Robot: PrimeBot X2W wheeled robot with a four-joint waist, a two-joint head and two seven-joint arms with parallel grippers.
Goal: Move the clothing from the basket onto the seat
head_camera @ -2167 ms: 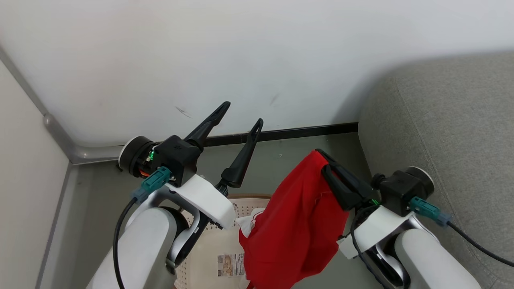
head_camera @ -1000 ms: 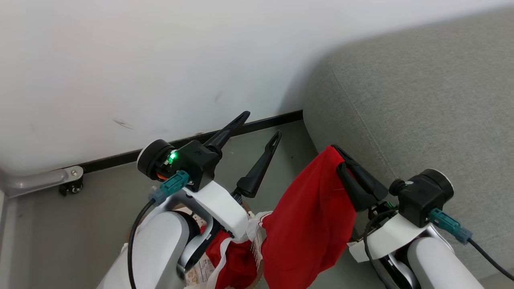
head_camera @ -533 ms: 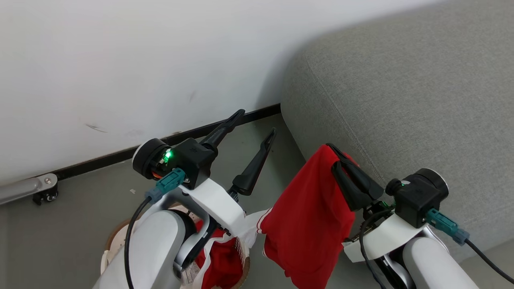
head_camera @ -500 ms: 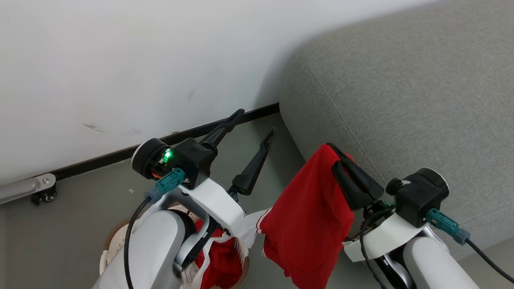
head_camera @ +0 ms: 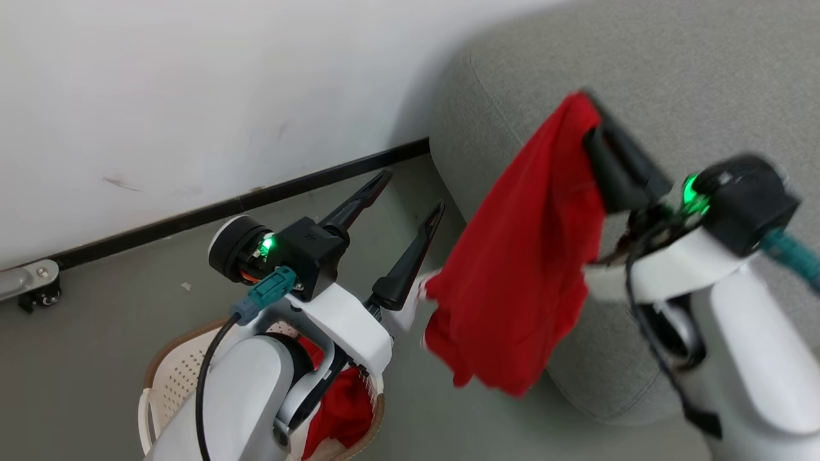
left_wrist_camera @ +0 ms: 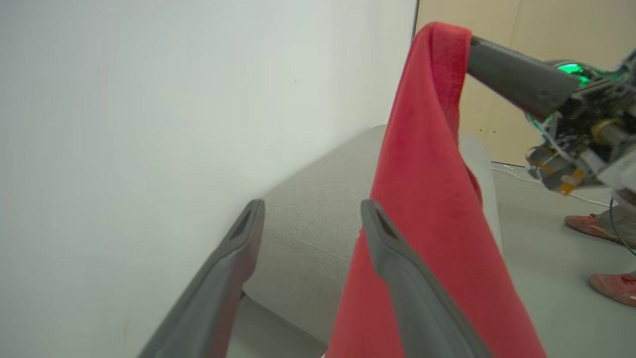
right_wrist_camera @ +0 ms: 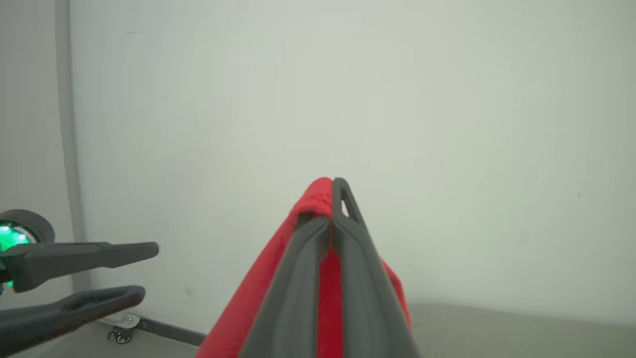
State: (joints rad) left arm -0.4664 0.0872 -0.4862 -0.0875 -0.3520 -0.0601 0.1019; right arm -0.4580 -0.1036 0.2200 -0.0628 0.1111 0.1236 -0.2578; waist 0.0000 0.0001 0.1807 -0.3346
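Note:
My right gripper (head_camera: 587, 101) is shut on the top edge of a red piece of clothing (head_camera: 522, 256) with white parts, which hangs free in front of the grey seat (head_camera: 672, 70) and level with its end. In the right wrist view the right gripper's (right_wrist_camera: 333, 187) jaws press together with red fabric (right_wrist_camera: 318, 199) between them. My left gripper (head_camera: 413, 190) stands open and holds nothing, just left of the hanging cloth (left_wrist_camera: 437, 223). The cream basket (head_camera: 168, 378) sits on the floor under my left arm, with more red clothing (head_camera: 339, 410) in it.
A white wall with a black skirting strip (head_camera: 224, 208) runs behind the basket and meets the seat's end. A castor (head_camera: 35, 298) stands by the wall at the left. A person's feet in pink shoes (left_wrist_camera: 594, 226) are on the floor beyond the seat.
My right arm has lifted the red garment up and toward the seat. The head camera has swung right. The left gripper stays open but has moved sideways and turned.

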